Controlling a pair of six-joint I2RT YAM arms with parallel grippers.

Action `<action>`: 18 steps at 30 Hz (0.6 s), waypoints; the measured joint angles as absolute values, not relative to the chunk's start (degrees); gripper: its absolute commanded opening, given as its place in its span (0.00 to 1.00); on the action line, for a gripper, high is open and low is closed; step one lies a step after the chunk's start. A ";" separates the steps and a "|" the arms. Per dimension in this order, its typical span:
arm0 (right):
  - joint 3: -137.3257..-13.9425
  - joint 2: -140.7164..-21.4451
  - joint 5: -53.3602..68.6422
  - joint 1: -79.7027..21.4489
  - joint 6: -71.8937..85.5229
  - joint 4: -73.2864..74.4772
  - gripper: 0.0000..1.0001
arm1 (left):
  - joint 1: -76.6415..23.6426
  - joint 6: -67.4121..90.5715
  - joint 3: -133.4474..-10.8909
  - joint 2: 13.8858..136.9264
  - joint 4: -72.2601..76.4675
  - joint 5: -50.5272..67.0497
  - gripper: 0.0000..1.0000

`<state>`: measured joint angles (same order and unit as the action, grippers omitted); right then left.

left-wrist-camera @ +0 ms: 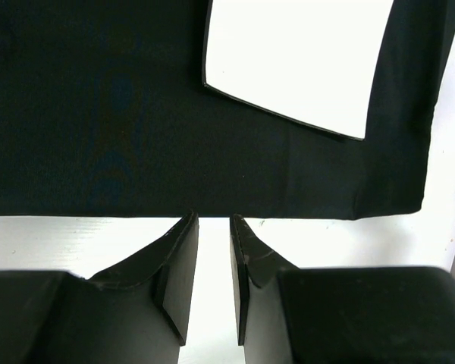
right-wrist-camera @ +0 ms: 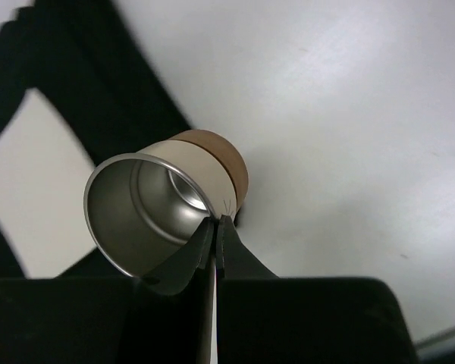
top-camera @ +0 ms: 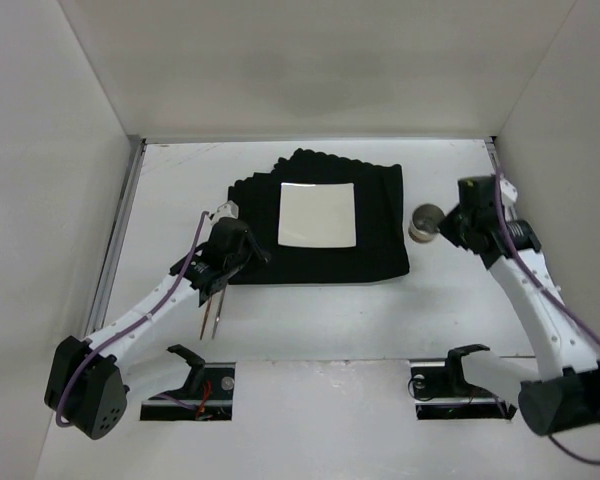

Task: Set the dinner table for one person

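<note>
Right end effector is pinching the rim of a metal cup, likely light, hard and slippery, beside the black mat on the white worktop, while the left end effector is hanging slightly spread.

A silver cup banded cream and brown shows above black fingers, a white plate on black cloth left of them.

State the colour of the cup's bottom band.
Brown, on the small cream metal-lined cup; clearest in the right wrist view.
</note>
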<state>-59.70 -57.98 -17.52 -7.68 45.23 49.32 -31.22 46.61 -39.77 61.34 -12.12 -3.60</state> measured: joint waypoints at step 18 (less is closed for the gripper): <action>-91.96 -107.13 -11.75 -15.64 43.59 32.49 0.02 | -26.98 46.63 -38.33 56.14 -14.61 -3.53 0.22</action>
<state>-91.96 -107.13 -11.75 -15.64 43.59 32.49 -26.98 46.63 -38.33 56.14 -14.61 -3.53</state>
